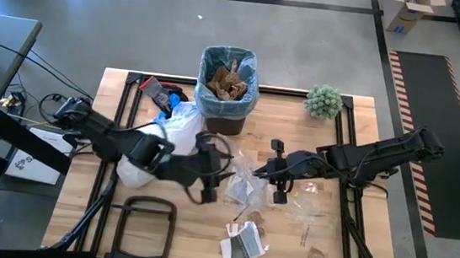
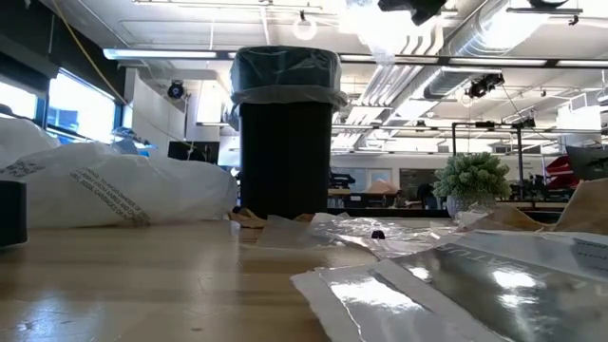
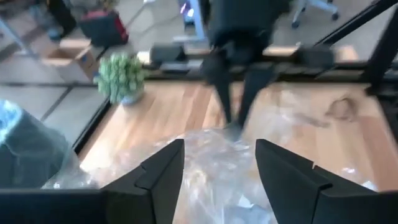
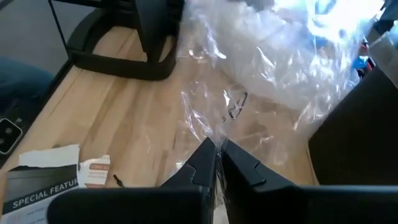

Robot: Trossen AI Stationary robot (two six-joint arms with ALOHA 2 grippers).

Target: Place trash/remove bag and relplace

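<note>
Bin (image 1: 226, 95): a dark can at twelve o'clock of the table's middle, near the far edge, standing upright.
Bag (image 1: 220, 60): thin, crinkled, light-blue liner, see-through; it lines the bin and its top is folded out over the rim. In the low view it shows as a pale band around the top of the can (image 2: 288, 81).
Trash in the bin (image 1: 228, 82): crumpled brown paper scraps, piled inside the liner.
Clear wrappers (image 1: 249, 182): crinkly, glossy plastic held up above the table's centre, between the two grippers.
Packet (image 1: 244, 245): small, black and white with silvery foil, at six o'clock near the front edge.
Brown scrap (image 1: 317, 257): a crumpled piece at five o'clock, well apart from the bin.
Left gripper (image 1: 228, 168): at nine o'clock of the wrappers, fingers (image 3: 163, 168) half open, released, with the clear plastic just beyond them.
Right gripper (image 1: 264, 174): at three o'clock of the wrappers, fingers (image 4: 202, 163) clenched together, pinching a strand of the clear plastic.
White bag (image 1: 170, 136): whiter translucent plastic at ten o'clock, beside the bin.
Plant (image 1: 324, 102): small and green, at two o'clock.
</note>
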